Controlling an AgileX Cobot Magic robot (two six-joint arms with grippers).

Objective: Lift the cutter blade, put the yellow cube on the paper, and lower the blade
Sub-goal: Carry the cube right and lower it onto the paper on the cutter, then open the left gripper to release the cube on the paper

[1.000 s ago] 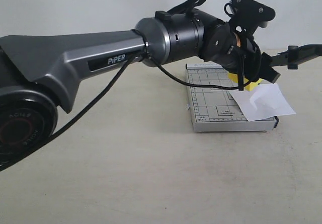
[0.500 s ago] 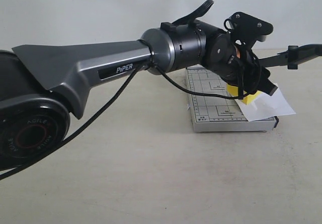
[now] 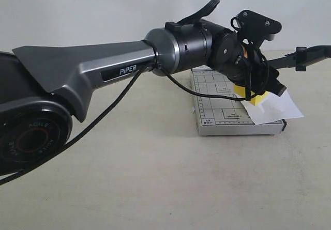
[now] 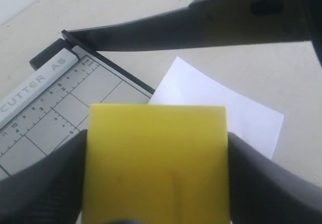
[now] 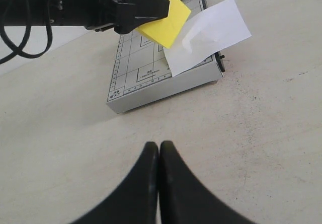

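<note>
My left gripper is shut on the yellow cube, which fills the left wrist view between both fingers. The cube hangs low over the white paper where the sheet overlaps the grey gridded trimmer; whether they touch I cannot tell. The cutter blade stands raised, a black arm slanting up from its hinge. In the right wrist view, the cube sits above the paper and trimmer. My right gripper is shut and empty over bare table, well short of the trimmer.
The left arm's grey body and its black cable span the left half of the exterior view. Beige tabletop surrounds the trimmer. A plain pale wall stands behind.
Over the last second the left arm shifted and brought the cube down closer to the paper. In the last half second almost nothing moved. The blade stayed raised.
</note>
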